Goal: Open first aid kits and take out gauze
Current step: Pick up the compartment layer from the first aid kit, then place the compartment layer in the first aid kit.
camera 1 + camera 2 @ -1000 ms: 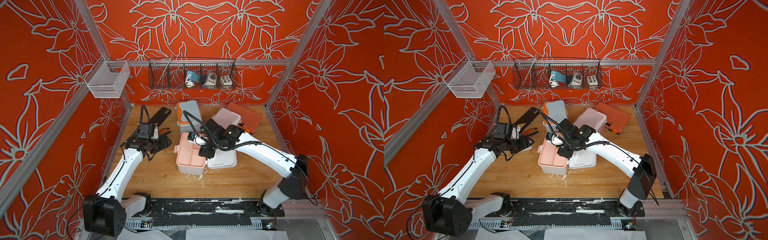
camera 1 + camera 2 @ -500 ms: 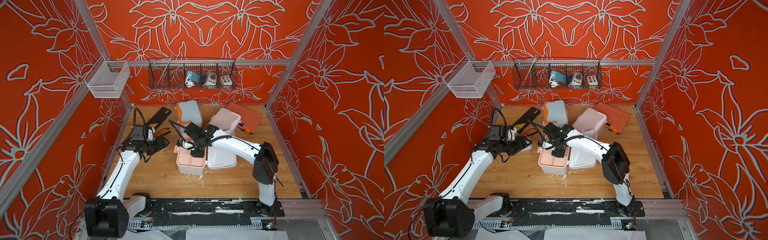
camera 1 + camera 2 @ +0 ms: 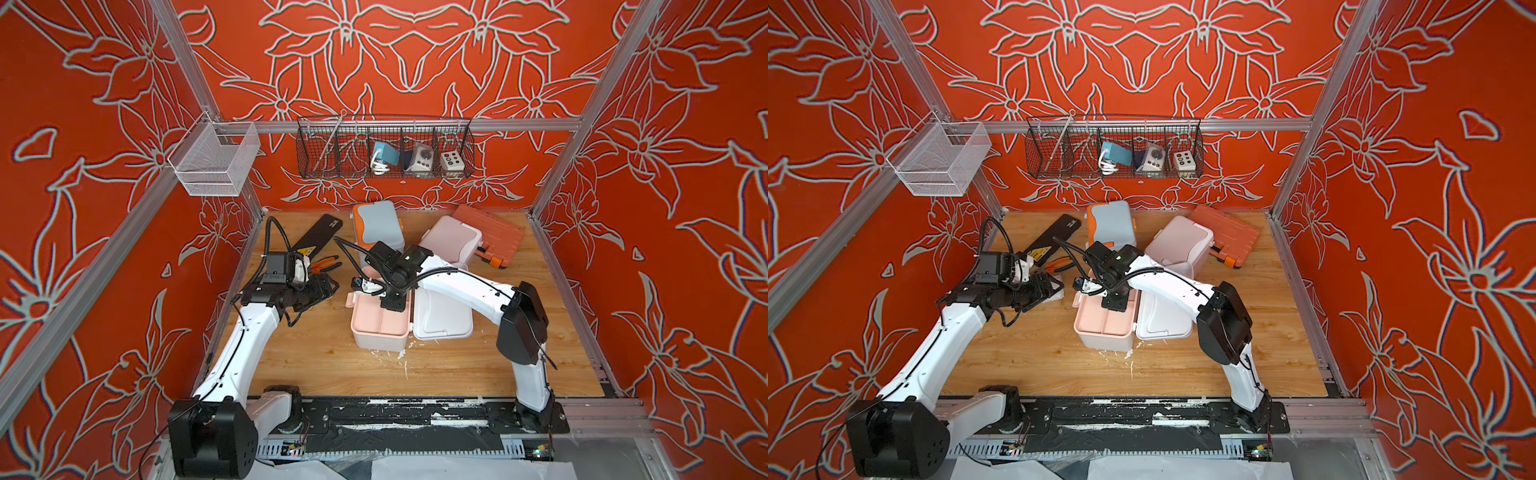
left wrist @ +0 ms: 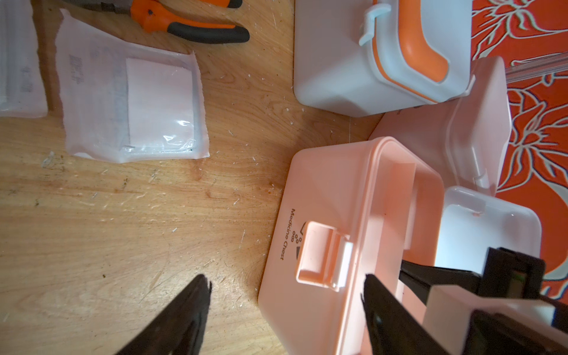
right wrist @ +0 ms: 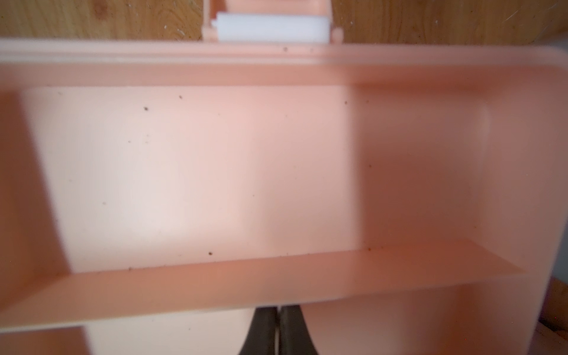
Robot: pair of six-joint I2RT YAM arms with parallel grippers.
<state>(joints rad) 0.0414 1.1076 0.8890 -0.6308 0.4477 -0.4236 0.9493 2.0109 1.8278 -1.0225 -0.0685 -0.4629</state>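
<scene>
While the right gripper (image 5: 278,330), jaws pressed together, sat in the open peach-trimmed kit (image 3: 376,338) at frame centre, the left gripper (image 4: 286,278) hung spread just beside it. Wrapped gauze (image 4: 132,104) lay on the table (image 4: 123,230), upper left of the left wrist view. Blue-grey kit (image 3: 380,222) and pink kit (image 3: 451,239) stood behind.

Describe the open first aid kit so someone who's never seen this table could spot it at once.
On the wooden table, three boxy kits cluster near the middle. The open kit is the front one, under the right gripper. Unlike the shut blue-grey kit and pink kit behind it, it shows a peach tray, its white lid lying flat beside it.
</scene>
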